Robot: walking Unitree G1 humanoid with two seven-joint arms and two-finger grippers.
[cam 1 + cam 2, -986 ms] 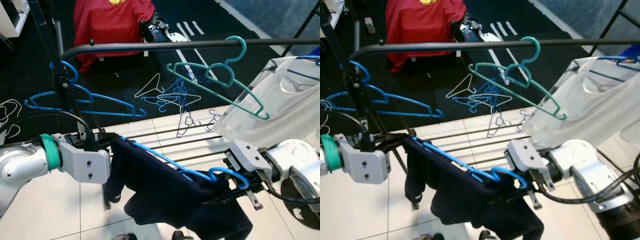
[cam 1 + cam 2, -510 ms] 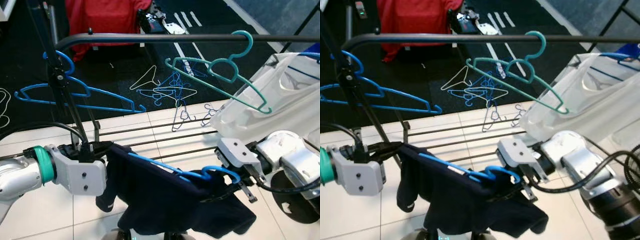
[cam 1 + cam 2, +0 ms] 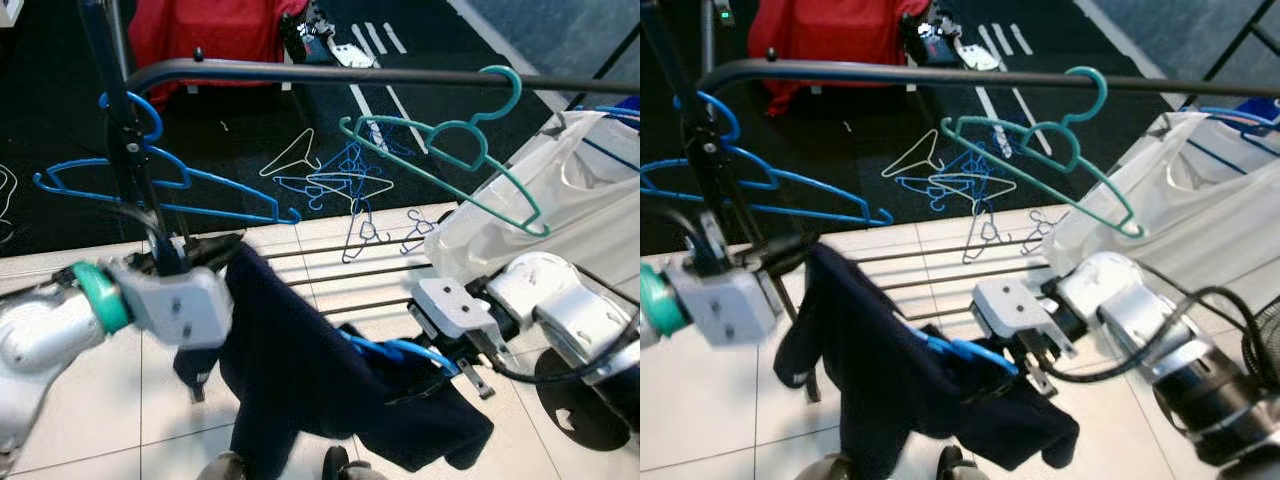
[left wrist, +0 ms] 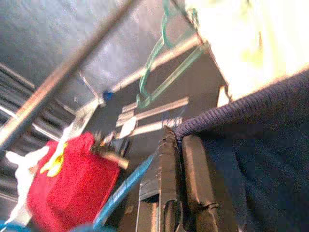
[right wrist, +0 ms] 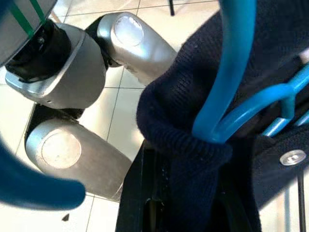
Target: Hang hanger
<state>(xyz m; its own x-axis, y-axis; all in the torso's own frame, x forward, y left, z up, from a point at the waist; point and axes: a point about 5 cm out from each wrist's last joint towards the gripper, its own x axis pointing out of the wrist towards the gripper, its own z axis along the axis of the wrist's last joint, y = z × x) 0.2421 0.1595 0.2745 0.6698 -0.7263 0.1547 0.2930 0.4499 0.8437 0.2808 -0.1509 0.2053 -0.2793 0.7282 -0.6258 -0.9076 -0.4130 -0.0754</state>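
Note:
A blue hanger (image 3: pixel 405 350) carrying a dark navy sweater (image 3: pixel 290 370) hangs between my two grippers, below the black rail (image 3: pixel 350 75). My left gripper (image 3: pixel 225 255) is shut on the sweater's raised shoulder end; in the left wrist view its fingers (image 4: pixel 166 193) pinch the navy knit (image 4: pixel 260 145). Lower down, my right gripper (image 3: pixel 452 365) is shut on the hanger's neck and the collar, and the blue hook (image 5: pixel 231 87) curves up out of the bunched sweater (image 5: pixel 193 125). The hanger slopes down from left to right, mostly hidden by the cloth.
A teal hanger (image 3: pixel 450 150) hangs on the rail, with a white garment (image 3: pixel 560 210) to its right. A bare blue hanger (image 3: pixel 160 190) hangs by the rack's left post (image 3: pixel 125 130). Loose hangers (image 3: pixel 340 185) lie on the dark floor beyond the rack's low bars (image 3: pixel 370 270). A red garment (image 3: pixel 200 30) is behind.
My left gripper has risen with the sweater's shoulder, so the sweater's edge now slopes steeply. My right gripper has shifted left with the hook. The camera has moved a little.

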